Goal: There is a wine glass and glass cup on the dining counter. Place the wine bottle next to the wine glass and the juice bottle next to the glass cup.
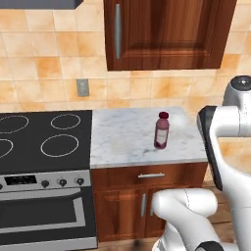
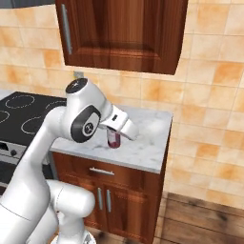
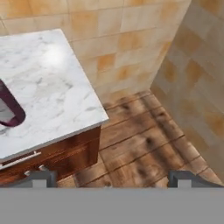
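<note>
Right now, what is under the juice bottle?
The juice bottle stands upright on the narrow marble worktop, beside the stove. Below the worktop is a wooden cabinet with a drawer; its inside is hidden.

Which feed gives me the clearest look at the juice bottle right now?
The left base view: the juice bottle stands whole and upright on the worktop. In the right base view the arm hides most of it; the hand view catches just part of it at the frame edge.

juice bottle (image 1: 162,130) on worktop (image 1: 127,142), right of stove (image 1: 44,139)
</note>
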You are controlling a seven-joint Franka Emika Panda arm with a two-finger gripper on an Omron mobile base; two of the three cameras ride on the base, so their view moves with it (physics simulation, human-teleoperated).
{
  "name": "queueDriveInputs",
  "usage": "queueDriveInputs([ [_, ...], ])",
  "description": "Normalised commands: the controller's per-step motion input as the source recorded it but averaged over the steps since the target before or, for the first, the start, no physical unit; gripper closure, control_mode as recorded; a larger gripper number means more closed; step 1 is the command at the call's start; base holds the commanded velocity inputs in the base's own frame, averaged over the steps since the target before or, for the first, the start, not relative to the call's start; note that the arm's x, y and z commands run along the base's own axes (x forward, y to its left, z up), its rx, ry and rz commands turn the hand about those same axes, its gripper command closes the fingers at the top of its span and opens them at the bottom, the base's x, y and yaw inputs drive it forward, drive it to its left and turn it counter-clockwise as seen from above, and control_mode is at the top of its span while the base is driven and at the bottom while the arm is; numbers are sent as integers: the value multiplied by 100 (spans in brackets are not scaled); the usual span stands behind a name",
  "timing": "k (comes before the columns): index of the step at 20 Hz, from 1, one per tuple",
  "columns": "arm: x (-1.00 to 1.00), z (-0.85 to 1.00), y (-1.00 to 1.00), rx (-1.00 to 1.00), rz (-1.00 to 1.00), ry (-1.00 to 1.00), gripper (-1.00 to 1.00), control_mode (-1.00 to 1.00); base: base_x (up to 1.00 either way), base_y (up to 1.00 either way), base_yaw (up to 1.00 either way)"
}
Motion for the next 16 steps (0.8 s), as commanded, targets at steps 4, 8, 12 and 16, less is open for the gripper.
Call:
queueDriveInputs([
  [4, 26, -11, -2, 25, 62, 0, -100, -100, 0, 0, 0],
  [8, 77, -36, 0, 22, 74, -3, -100, -100, 0, 0, 0],
  [12, 90, -61, 0, 14, 75, -15, -100, -100, 0, 0, 0],
  [16, 100, -2, 0, 16, 49, -1, -100, -100, 0, 0, 0],
])
